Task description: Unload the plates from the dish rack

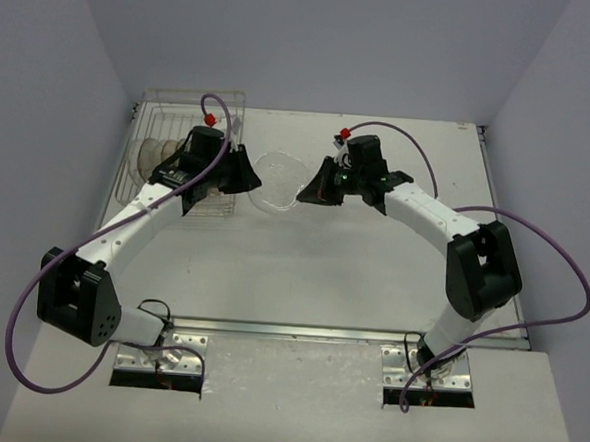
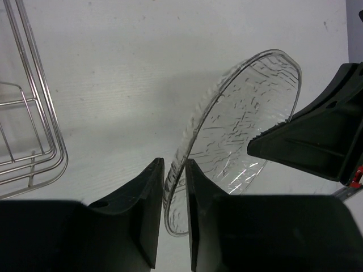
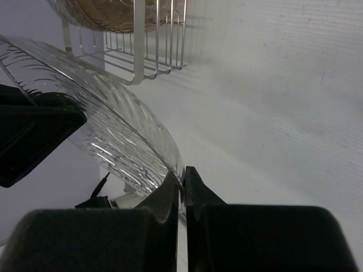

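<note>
The left gripper (image 2: 174, 164) is reaching in from the bottom edge, its two dark fingers standing slightly apart. A clear, ripple-textured plate (image 2: 238, 107) is standing on edge between them, its lower rim sitting in the narrow gap and the rest leaning up and to the right. Whether the fingers are actually pressing the rim is not clear. The right gripper (image 2: 260, 146) is coming in from the right, its pointed tip lying against the plate's right side. The rack (image 2: 52, 122) is showing one wire corner at the left. Everything is hanging over the white table (image 2: 142, 68).
</note>
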